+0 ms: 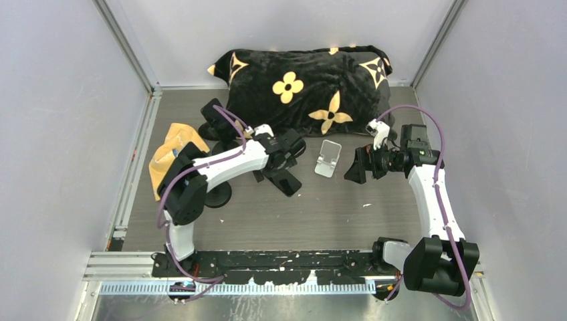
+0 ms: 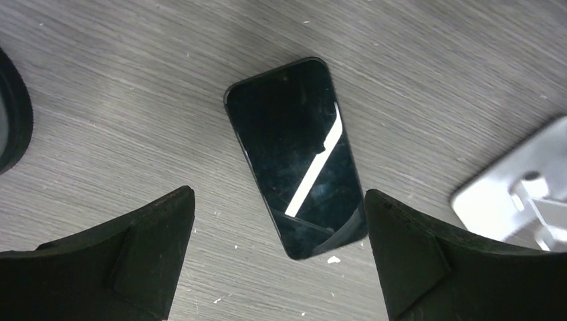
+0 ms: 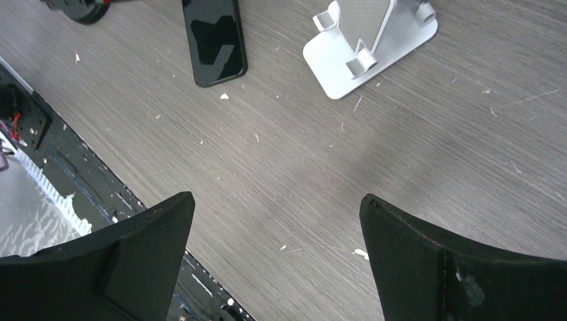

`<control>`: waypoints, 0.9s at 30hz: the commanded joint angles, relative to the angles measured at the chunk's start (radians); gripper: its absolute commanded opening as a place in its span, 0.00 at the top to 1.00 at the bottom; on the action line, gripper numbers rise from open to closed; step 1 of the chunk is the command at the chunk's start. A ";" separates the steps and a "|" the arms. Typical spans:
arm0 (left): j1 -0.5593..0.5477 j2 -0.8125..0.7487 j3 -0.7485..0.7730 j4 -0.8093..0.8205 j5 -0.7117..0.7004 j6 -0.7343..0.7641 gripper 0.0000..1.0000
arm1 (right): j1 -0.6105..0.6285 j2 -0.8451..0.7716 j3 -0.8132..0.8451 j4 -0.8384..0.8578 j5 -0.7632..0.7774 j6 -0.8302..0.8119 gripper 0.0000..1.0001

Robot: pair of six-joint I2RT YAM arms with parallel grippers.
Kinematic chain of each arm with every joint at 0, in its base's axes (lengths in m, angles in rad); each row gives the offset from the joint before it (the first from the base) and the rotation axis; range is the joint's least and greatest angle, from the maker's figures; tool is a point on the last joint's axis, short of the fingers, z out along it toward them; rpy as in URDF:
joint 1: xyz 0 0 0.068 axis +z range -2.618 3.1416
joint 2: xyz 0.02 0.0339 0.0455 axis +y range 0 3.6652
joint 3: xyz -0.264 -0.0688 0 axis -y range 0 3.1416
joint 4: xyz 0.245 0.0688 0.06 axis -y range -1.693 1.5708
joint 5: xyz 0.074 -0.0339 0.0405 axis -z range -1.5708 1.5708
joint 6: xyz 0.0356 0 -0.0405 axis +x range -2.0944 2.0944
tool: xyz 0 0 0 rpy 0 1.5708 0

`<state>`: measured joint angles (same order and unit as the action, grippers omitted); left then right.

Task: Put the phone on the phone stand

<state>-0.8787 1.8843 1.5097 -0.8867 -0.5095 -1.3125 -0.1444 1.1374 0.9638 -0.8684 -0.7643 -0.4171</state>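
Note:
A black phone (image 2: 294, 164) lies flat, screen up, on the grey wood-grain table; it also shows in the top view (image 1: 289, 185) and the right wrist view (image 3: 214, 40). The silver phone stand (image 1: 327, 158) stands just right of it, empty, and also shows in the right wrist view (image 3: 371, 43) and at the left wrist view's right edge (image 2: 515, 200). My left gripper (image 1: 277, 175) hovers open over the phone's near end (image 2: 277, 247), not touching it. My right gripper (image 1: 354, 170) is open and empty over bare table right of the stand (image 3: 277, 254).
A black cushion with yellow flowers (image 1: 307, 83) fills the back of the table. A yellow cloth (image 1: 170, 152) lies at the left beside black round objects (image 1: 217, 194). The black front rail (image 3: 40, 127) runs along the near edge. Walls close both sides.

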 commanded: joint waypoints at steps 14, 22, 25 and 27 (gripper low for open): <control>0.055 0.194 0.125 -0.108 0.037 -0.159 0.01 | -0.009 0.035 -0.018 0.112 -0.106 0.073 0.00; 0.077 0.232 0.138 -0.068 0.057 -0.121 0.01 | -0.009 0.051 -0.016 0.108 -0.123 0.072 0.00; 0.078 0.239 0.147 -0.068 0.063 -0.120 0.02 | -0.009 0.049 -0.018 0.108 -0.124 0.070 0.00; 0.077 0.245 0.151 -0.072 0.069 -0.125 0.03 | -0.009 0.048 -0.022 0.109 -0.124 0.069 0.00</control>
<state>-0.8047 2.1071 1.6306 -0.9558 -0.4400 -1.4437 -0.1478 1.1873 0.9459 -0.7818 -0.8600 -0.3546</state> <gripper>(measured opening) 0.982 0.995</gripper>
